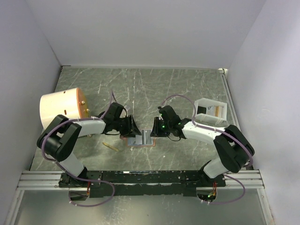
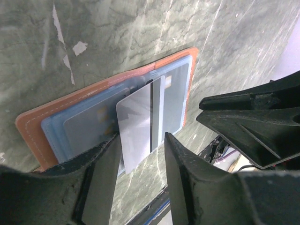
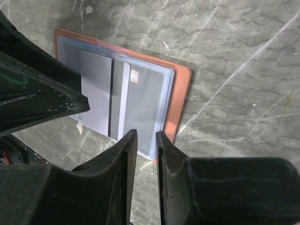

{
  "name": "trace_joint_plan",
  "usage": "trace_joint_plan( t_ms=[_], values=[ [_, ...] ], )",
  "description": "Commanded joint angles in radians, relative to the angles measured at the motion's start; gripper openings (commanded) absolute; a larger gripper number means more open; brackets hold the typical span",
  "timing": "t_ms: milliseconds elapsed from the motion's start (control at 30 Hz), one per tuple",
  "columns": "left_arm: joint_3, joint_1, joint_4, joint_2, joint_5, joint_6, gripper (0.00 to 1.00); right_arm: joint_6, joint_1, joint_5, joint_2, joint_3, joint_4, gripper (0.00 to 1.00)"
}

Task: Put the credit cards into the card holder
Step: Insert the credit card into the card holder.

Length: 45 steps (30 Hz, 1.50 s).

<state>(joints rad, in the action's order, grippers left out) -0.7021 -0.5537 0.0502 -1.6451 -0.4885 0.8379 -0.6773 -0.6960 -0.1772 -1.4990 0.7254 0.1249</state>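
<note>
We see the tan card holder (image 2: 29, 127) lying open and flat on the counter (image 2: 117, 33), with pale cards (image 2: 86, 129) tucked inside. A grey striped card (image 2: 136, 129) rests on top, its end between the spread fingers of the left end effector (image 2: 140, 143). The right end effector (image 3: 145, 138) sits at the holder's edge with its fingers nearly together; we cannot tell whether they pinch it.

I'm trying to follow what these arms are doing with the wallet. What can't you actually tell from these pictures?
Top view: the card holder is too small to count its cards.
Left wrist view: the left end effector covers the holder's near edge; the striped card, tucked or loose, unclear.
Right wrist view: the right end effector hides the holder's near edge; pinched or not, unclear.
</note>
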Motion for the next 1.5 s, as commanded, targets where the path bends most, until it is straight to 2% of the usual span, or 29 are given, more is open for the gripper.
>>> trace_joint_plan(
  t_ms=[0, 367, 667, 833, 1467],
  values=[
    [-0.024, -0.004, -0.090, 0.031, 0.074, -0.016, 0.55, 0.000, -0.006, 0.017, 0.029, 0.008, 0.030, 0.23],
    [-0.031, -0.009, -0.095, 0.036, 0.072, -0.008, 0.57, 0.007, -0.004, 0.025, -0.003, -0.005, 0.016, 0.26],
    [-0.003, -0.023, -0.046, -0.003, 0.059, 0.022, 0.54, -0.001, -0.005, -0.003, -0.038, -0.020, -0.028, 0.23],
    [-0.017, -0.031, -0.026, -0.022, 0.041, 0.032, 0.49, -0.007, -0.006, -0.007, -0.051, -0.028, -0.047, 0.22],
    [-0.076, -0.068, 0.043, -0.096, -0.001, 0.056, 0.47, -0.018, -0.006, -0.045, -0.065, -0.055, -0.099, 0.22]
  ],
)
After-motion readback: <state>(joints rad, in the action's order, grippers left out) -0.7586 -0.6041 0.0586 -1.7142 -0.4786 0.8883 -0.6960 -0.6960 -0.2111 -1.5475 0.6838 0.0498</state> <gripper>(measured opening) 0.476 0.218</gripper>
